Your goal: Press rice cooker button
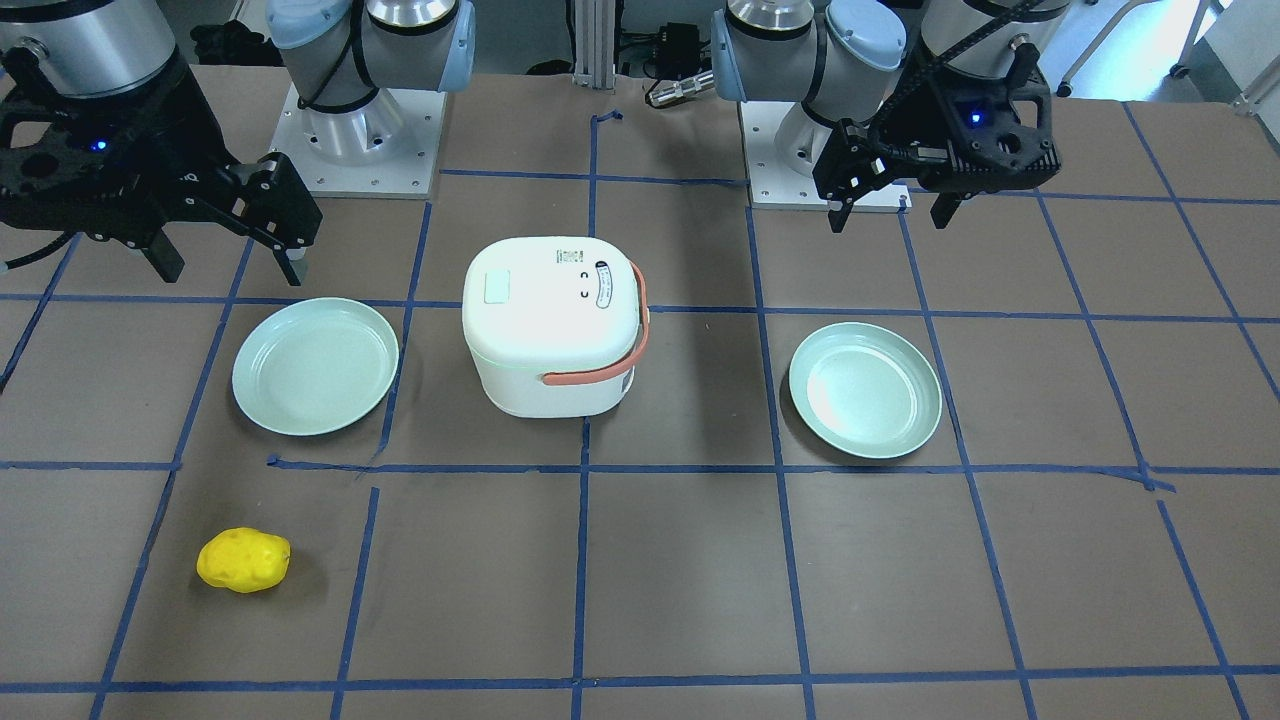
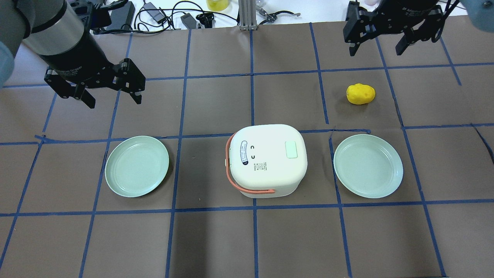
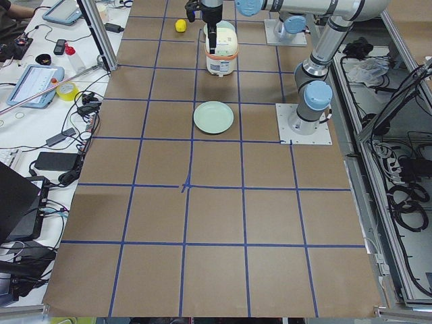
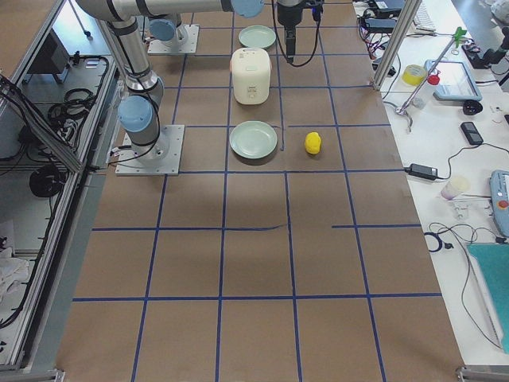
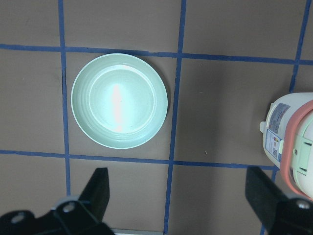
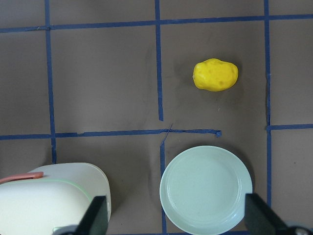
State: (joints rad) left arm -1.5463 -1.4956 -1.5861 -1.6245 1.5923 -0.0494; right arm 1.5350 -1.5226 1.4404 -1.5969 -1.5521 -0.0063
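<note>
1. left gripper (image 2: 114, 101): jaws spread wide, holding nothing, in the air off the rice cooker (image 2: 266, 160)'s left side, well apart from it.
2. right gripper (image 2: 374, 52): jaws spread, empty, in the air off the cooker's right side, well apart.
3. rice cooker: white, rounded-square, lid shut, salmon handle (image 2: 227, 164) folded down. Pale green button (image 2: 291, 149) on the lid top, nothing touching it.
4. left plate (image 2: 137, 166) and right plate (image 2: 368, 166): pale green, one on each side of the cooker.
5. yellow lump (image 2: 360, 94): beyond the right plate from the arm bases.
</note>
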